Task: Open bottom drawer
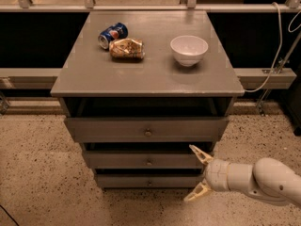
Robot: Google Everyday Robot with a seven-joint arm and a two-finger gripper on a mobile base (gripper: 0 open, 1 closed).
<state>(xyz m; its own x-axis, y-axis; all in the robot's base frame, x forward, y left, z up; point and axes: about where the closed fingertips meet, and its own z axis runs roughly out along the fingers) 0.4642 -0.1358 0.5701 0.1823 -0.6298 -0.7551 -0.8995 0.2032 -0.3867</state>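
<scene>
The approach seems in hand: the gripper (192, 173) is held wide open and empty by the right end of the bottom drawer (122, 181), whose knob (149, 183) must be grasped next.

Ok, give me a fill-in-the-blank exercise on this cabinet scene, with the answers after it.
1. The gripper hangs near the ____ end of the bottom drawer.
2. Its fingers are ____, holding nothing.
3. The blue can on the cabinet top lies on its ____.
4. The bowl beside it is ____ in colour.

Missing words: right; open; side; white.
</scene>
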